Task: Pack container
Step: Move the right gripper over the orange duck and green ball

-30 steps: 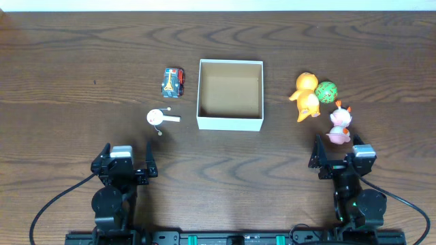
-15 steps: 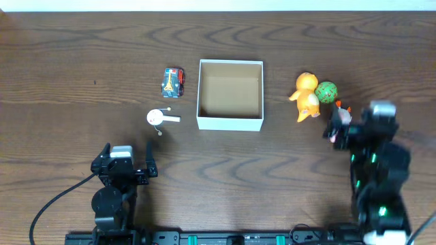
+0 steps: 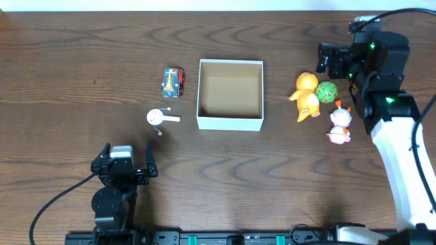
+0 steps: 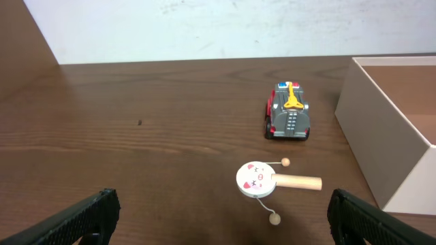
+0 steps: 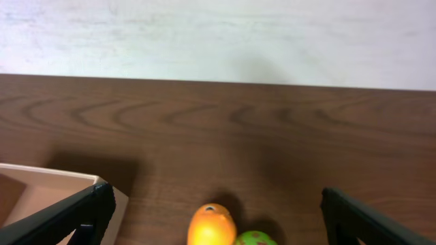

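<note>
The container (image 3: 229, 123) is a square white-walled box with a brown inside, standing empty mid-table; its corner shows in the right wrist view (image 5: 58, 185) and its side wall in the left wrist view (image 4: 381, 146). My right gripper (image 3: 327, 62) hovers open, raised over the back right, just behind an orange duck-like toy (image 3: 306, 95) and a green ball (image 3: 326, 91). Both show low between its fingers (image 5: 75, 216) as the orange toy (image 5: 211, 228) and the ball (image 5: 253, 238). My left gripper (image 3: 128, 155) rests open near the front edge, holding nothing.
A small toy car (image 3: 174, 82) and a white drum rattle with a wooden handle (image 3: 157, 117) lie left of the box, also seen as the car (image 4: 289, 112) and the rattle (image 4: 259, 180). A pink-and-white figure (image 3: 339, 125) lies near the orange toy.
My right arm has lifted from the front right edge and swung to the back right, above the orange toy and green ball. The left arm and all toys stayed put.
</note>
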